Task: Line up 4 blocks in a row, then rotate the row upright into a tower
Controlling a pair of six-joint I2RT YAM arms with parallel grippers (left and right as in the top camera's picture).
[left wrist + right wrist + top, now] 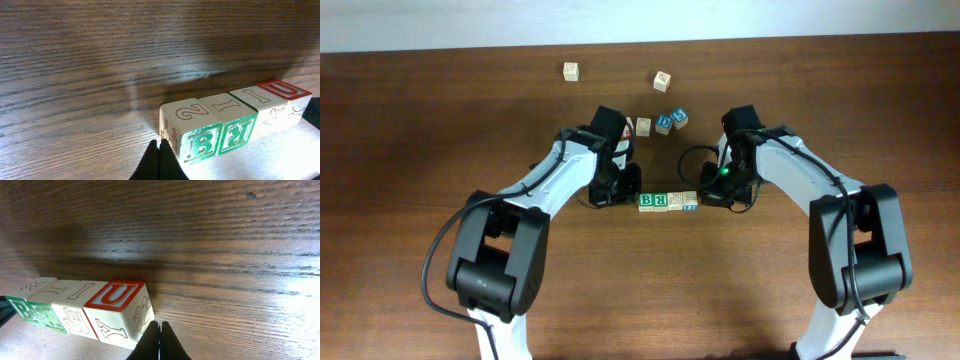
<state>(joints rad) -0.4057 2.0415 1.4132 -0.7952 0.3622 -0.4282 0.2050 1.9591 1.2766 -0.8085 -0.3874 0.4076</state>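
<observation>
While both arms are reaching in from the near side, the blocks are sitting in one straight row of four at the middle of the table, faces touching. The B block is standing at the row's left end, the R block is sitting next to it, and the U block, red-framed on top, is closing the right end.

The left gripper is resting low just beside the B block's outer face, its fingers pressed together and holding nothing; whether it is touching the wood of the block cannot be told. The right gripper is mirroring it at the U block's outer corner, fingers likewise together on nothing.

Four cubes are clustering near the row on its far side, between the two arms. Two more cubes are lying well apart near the table's far edge. Broad tabletop is lying open to the left and right of the arms, and a strip is lying open between the row and the arm bases.
</observation>
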